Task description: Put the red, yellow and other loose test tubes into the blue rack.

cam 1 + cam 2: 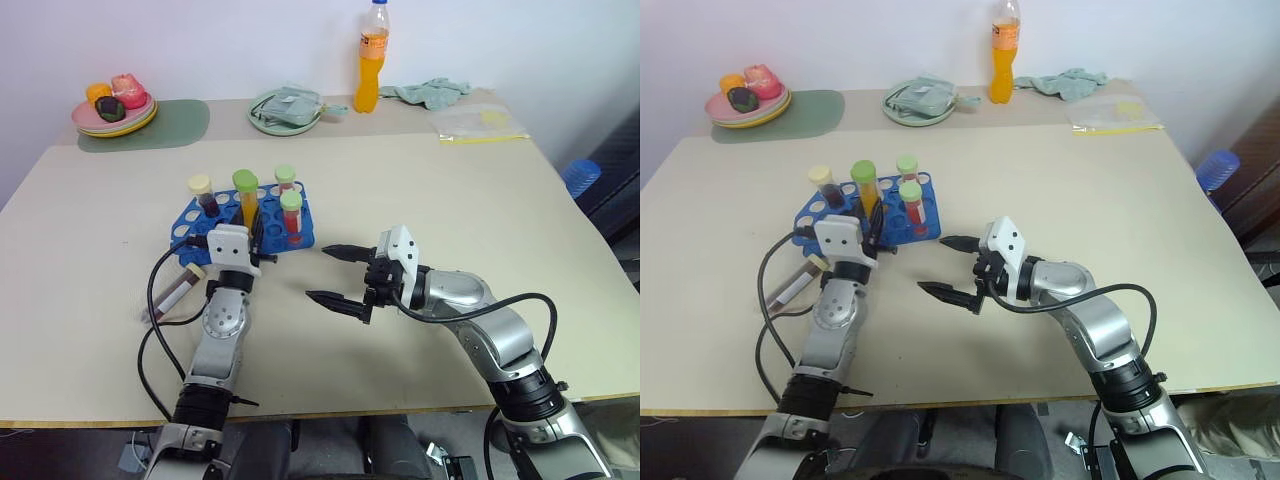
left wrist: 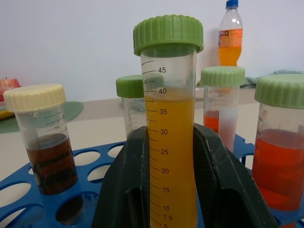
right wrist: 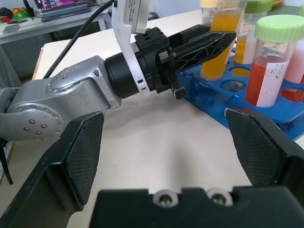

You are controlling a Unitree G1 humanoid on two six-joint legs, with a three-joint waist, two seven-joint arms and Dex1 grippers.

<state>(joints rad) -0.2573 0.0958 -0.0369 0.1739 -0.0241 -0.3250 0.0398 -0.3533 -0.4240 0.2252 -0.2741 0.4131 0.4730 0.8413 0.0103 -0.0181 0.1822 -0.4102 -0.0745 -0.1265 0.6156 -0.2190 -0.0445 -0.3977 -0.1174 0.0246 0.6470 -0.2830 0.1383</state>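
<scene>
Test tubes are the job here: five already stand in the blue rack (image 1: 245, 217), which sits left of the table's middle, well back from the near edge. Among them, the yellow tube (image 2: 170, 142) with the green cap is pinched between the left gripper's (image 1: 256, 240) black fingers (image 2: 126, 190), closed on its mid-body; from the wrist view I judge it is in or just above a hole, but the bottom is hidden. One loose tube (image 1: 180, 290) with dark liquid lies flat beside the left arm, between the rack and the table's near-left edge.

These look like stiff, smooth plastic tubes, part-filled, so bottom-heavy and likely to slip or swing if taken near the cap; the middle of the barrel, below the cap, seems the safest hold. The lying one may roll when nudged.

The right gripper (image 1: 338, 275) hangs with fingers spread wide and empty, just right of the rack. Open holes remain on the rack's left end, and bare table (image 1: 450, 180) lies right and behind.
</scene>
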